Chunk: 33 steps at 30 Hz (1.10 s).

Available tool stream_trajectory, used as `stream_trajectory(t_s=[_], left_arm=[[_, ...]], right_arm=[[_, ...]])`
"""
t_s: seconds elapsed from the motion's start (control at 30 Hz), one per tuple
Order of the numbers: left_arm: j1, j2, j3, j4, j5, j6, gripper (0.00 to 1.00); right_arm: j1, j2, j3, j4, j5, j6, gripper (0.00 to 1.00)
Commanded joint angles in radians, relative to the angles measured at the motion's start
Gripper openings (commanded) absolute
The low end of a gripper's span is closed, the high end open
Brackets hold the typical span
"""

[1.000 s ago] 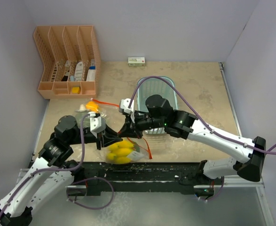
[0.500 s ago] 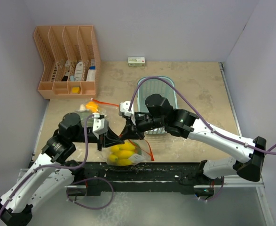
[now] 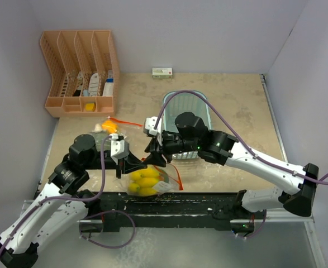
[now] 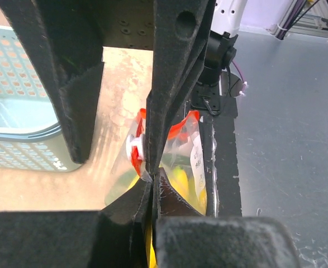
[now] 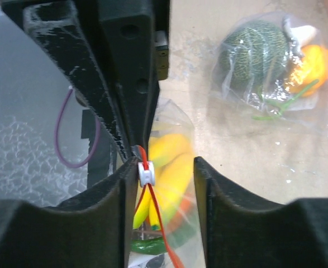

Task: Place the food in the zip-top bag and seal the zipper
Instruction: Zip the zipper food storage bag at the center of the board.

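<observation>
A clear zip-top bag (image 3: 147,183) with a red zipper holds yellow bananas (image 3: 143,180), something orange and a green vegetable (image 5: 152,245). My left gripper (image 3: 139,165) is shut on the bag's top edge; its jaws (image 4: 150,181) pinch the plastic beside the red zipper (image 4: 137,146). My right gripper (image 3: 155,156) is open and straddles the bag's top (image 5: 165,167). The white zipper slider (image 5: 146,174) rests against its left finger. A second clear bag (image 3: 105,129) at the left holds the round green head (image 5: 257,53) and an orange fruit (image 5: 314,64).
A light blue mesh basket (image 3: 189,120) stands right behind my right gripper; it also shows in the left wrist view (image 4: 18,125). An orange desk organiser (image 3: 80,72) stands at the back left and a small box (image 3: 162,72) by the back wall. The table's black front edge (image 3: 197,198) lies just below the bag.
My right gripper has shifted slightly right along the bag's top. My left gripper has crept a little right and closed on the bag's edge. The bag stays in place.
</observation>
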Motion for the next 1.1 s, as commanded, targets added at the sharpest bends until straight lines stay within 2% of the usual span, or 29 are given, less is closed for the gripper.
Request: stream_trajectory(t_s=[0.0,0.13,0.3,0.4,0.73,0.93,1.07], left_arm=[[0.002,-0.011,0.036,0.061,-0.054,0.01,0.0],[0.001,0.004,0.031,0.062,-0.032,0.01,0.0],[0.002,-0.002,0.03,0.063,-0.034,0.011,0.0],[0.001,-0.007,0.031,0.063,-0.04,0.01,0.0],[0.001,-0.013,0.032,0.06,-0.047,0.005,0.0],[0.002,-0.016,0.031,0.059,-0.05,0.009,0.0],[0.001,-0.016,0.031,0.057,-0.05,0.009,0.0]], right_arm=[[0.003,-0.055,-0.012,0.036,0.015,0.028,0.51],[0.003,-0.103,-0.007,0.069,0.011,0.053,0.59],[0.003,-0.155,0.004,0.119,-0.029,0.069,0.61],[0.003,-0.156,-0.001,0.104,0.018,0.068,0.62],[0.001,-0.068,0.031,0.042,0.102,0.096,0.57],[0.001,-0.055,0.028,0.045,0.092,0.091,0.45],[-0.002,-0.048,0.028,0.051,0.082,0.093,0.23]])
